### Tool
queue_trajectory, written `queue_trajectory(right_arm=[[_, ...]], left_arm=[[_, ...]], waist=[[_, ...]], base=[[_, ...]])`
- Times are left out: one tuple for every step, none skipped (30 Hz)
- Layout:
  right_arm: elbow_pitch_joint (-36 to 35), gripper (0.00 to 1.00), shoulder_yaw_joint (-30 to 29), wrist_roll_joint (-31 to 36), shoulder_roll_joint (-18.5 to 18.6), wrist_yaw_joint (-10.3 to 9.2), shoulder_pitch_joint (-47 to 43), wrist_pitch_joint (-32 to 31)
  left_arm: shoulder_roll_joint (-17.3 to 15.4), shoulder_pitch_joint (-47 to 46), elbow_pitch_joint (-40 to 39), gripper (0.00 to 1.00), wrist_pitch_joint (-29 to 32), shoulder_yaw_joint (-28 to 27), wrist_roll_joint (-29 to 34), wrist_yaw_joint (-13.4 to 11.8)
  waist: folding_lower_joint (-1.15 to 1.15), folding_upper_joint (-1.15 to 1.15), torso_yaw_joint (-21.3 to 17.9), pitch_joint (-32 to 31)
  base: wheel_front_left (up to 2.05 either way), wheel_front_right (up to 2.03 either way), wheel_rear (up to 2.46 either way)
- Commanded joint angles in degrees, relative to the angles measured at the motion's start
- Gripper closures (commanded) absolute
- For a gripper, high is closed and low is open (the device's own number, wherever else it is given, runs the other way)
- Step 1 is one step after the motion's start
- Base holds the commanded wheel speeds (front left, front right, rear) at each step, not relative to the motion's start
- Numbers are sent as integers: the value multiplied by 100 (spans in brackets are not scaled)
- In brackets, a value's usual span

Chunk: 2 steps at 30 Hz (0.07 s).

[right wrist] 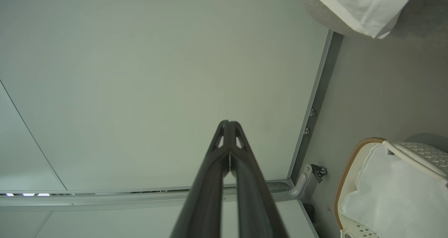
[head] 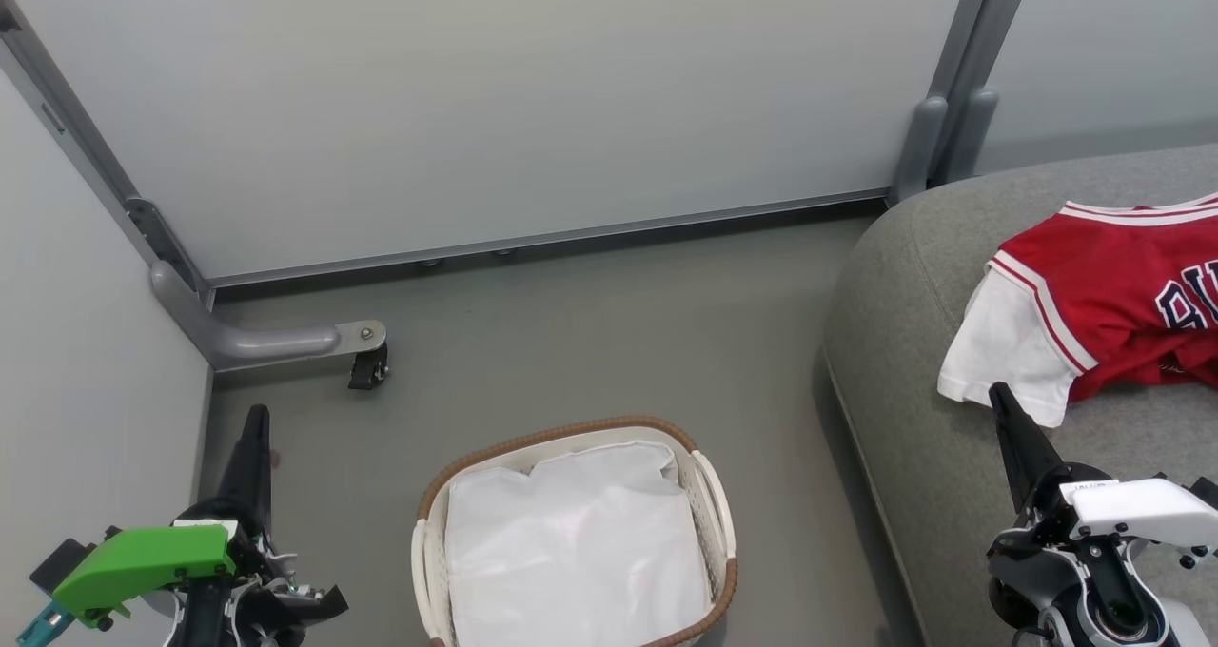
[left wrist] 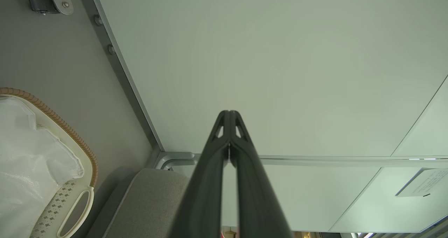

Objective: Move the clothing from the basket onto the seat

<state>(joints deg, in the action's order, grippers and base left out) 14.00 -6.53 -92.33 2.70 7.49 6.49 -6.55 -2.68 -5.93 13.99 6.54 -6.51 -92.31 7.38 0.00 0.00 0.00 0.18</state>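
Clothing (head: 1113, 304): red jersey with a white sleeve and dark lettering, lying spread on the grey seat (head: 904, 362).
Basket (head: 561, 435): stands on the floor (head: 590, 343) left of the seat, with a white liner (head: 571, 542) inside.
Left gripper (left wrist: 229, 115): jaws pressed together on nothing, left of the basket.
Right gripper (right wrist: 229, 124): jaws together, empty, tip near the white sleeve.

head cam: up high, looks fwd & down at floor (head: 618, 333), basket (head: 430, 552) close at bottom centre, seat (head: 904, 362) at right. both wrist cams rolled sideways, facing partition wall (head: 495, 105); basket at frame edge. all 3 share basket, seat corner, wall.
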Motion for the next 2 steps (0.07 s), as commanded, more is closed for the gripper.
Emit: queue_trajectory(right_arm=[[-14, 100, -11, -18, 34, 0, -64, -16], [-14, 100, -11, -18, 34, 0, -64, -16]], left_arm=[[-38, -57, -8, 100, 19, -8, -20, 21], [-38, -57, -8, 100, 19, -8, -20, 21]], waist=[[0, 0, 0, 0], [0, 0, 0, 0]], base=[[0, 0, 0], [0, 0, 0]])
